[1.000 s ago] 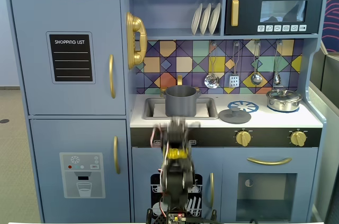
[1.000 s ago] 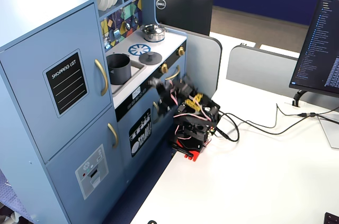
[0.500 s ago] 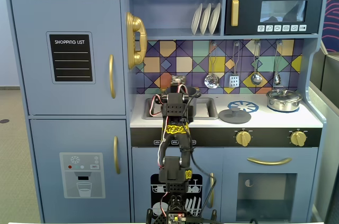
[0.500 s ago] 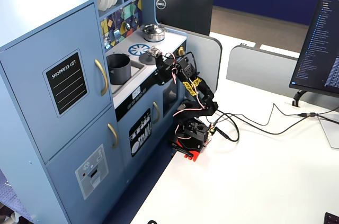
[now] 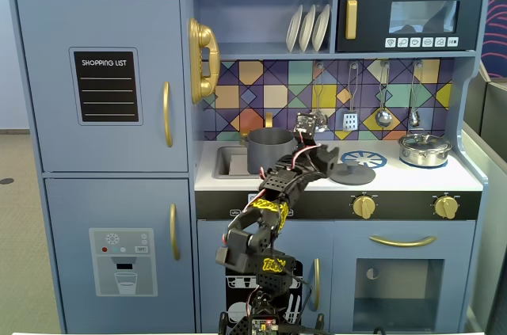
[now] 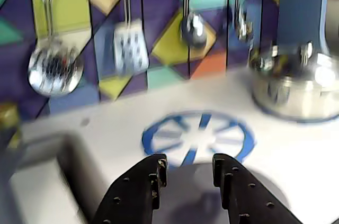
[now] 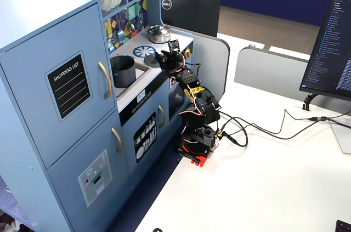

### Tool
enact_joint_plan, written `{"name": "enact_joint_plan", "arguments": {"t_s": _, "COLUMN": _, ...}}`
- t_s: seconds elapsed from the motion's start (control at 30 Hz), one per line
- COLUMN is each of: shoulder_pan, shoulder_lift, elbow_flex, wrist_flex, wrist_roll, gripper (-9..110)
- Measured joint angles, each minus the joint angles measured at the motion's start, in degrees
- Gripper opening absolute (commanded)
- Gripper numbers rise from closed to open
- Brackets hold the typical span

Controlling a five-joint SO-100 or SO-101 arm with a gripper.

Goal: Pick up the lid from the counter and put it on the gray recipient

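Observation:
The lid (image 5: pixel 354 174), flat, round and dark gray, lies on the white counter in front of the blue burner print (image 5: pixel 364 159). The gray recipient (image 5: pixel 269 150) stands in the sink to its left. My gripper (image 5: pixel 326 162) has reached over the counter to the lid's left edge. In the wrist view the gripper (image 6: pixel 189 161) is open, and its black fingers (image 6: pixel 153 179) hang just above the lid (image 6: pixel 190 195) with nothing between them. The wrist view is blurred. In the side fixed view the gripper (image 7: pixel 162 57) is over the counter, right of the gray recipient (image 7: pixel 123 71).
A shiny steel pot (image 5: pixel 425 149) with its own lid stands at the counter's right end. Utensils (image 5: pixel 317 119) hang on the tiled back wall. The sink (image 5: pixel 226 162) is sunk into the counter. Gold knobs (image 5: pixel 364 207) line the front panel.
The arm rose from a folded pose in front of the cabinet to the sink, then swung right and reached out over the lid.

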Motion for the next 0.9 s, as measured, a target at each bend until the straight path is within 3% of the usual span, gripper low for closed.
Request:
{"name": "enact_joint_plan", "arguments": {"t_s": 0.27, "shoulder_pan": 3.1, "shoulder_lift": -5.9, "elbow_flex": 4.9, "wrist_flex": -11.9, "wrist_roll": 2.3, "gripper": 33}}
{"name": "enact_joint_plan", "arguments": {"t_s": 0.9, "shoulder_pan": 3.8, "shoulder_lift": -22.9, "elbow_flex": 2.1, "wrist_flex": -17.2, "wrist_roll": -0.5, "gripper": 30}}
